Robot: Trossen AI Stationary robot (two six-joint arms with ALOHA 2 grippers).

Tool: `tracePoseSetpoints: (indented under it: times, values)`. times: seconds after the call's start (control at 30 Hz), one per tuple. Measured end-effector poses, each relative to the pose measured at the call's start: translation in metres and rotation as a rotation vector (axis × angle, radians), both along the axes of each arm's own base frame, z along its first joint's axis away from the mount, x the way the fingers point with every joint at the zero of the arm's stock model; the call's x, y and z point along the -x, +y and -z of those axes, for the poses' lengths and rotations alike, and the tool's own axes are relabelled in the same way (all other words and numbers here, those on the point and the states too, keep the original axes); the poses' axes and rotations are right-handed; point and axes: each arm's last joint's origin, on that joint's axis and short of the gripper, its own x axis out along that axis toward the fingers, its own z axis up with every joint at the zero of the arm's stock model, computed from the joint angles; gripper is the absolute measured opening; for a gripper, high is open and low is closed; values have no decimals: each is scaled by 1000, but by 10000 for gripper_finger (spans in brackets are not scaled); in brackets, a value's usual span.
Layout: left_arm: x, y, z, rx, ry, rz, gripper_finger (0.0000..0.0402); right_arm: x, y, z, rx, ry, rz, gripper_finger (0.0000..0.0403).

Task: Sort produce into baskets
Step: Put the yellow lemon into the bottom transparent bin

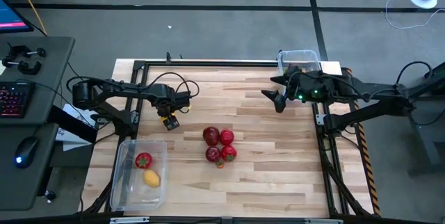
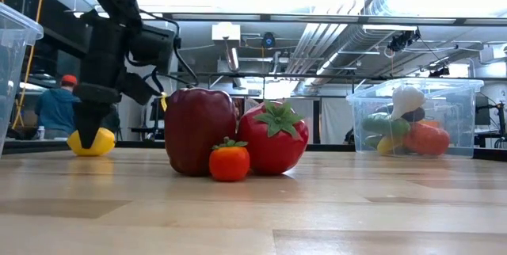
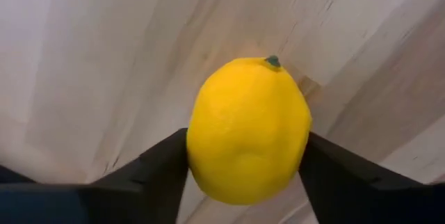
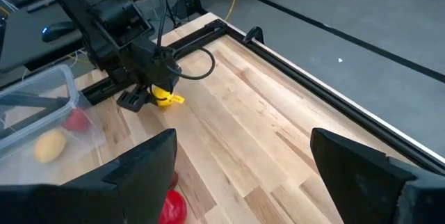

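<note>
Hiding lemon (image 3: 248, 130), left pincer (image 1: 170, 122) overhead.

A pale wooden table (image 1: 264, 175), planks running side to side, carries everything here. At its middle sits a tight cluster of red produce (image 1: 219, 145), touching. Toward the left arm's side a yellow lemon (image 1: 169, 121) rests on the wood. One clear bin (image 1: 124, 175) stands at the near left corner, another clear bin (image 1: 300, 58) at the far right edge.

lemon (image 3: 248, 130) | between both fingers (image 3: 156, 172) of left tool (image 3: 243, 175), touching | over wooden table (image 3: 104, 57)
</note>
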Motion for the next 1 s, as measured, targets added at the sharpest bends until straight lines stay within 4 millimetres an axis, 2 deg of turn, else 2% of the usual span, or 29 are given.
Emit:
tracePoseSetpoints:
  times: [0.17, 0.23, 0.33, 0.47, 0.57, 0.67, 0.83, 1.0]
  values:
    - [-6, 2, -6, -4, -29, 4, 152, -1, 0, 1, 3, 6, -4, 323]
    - [-12, 3, -19, -13, -62, 4, 149, -1, 0, 1, 19, 14, -13, 323]
    - [-23, 5, -51, -32, -185, 4, 149, -1, 0, 1, 42, 24, -25, 323]
    - [-28, -7, -110, -57, -442, -31, 151, -1, 0, 0, 63, 28, -35, 323]
    - [-19, -27, -148, -53, -611, -46, 161, -1, 0, 0, 66, 25, -36, 323]
    - [-4, -55, -174, 7, -734, -46, 161, -1, 0, 0, 71, 29, -39, 323]
    - [28, -106, -191, 243, -786, -40, 160, -1, 0, 0, 85, 37, -47, 323]
    - [55, -147, -195, 474, -688, -79, 161, -1, 0, 0, 83, 36, -46, 323]
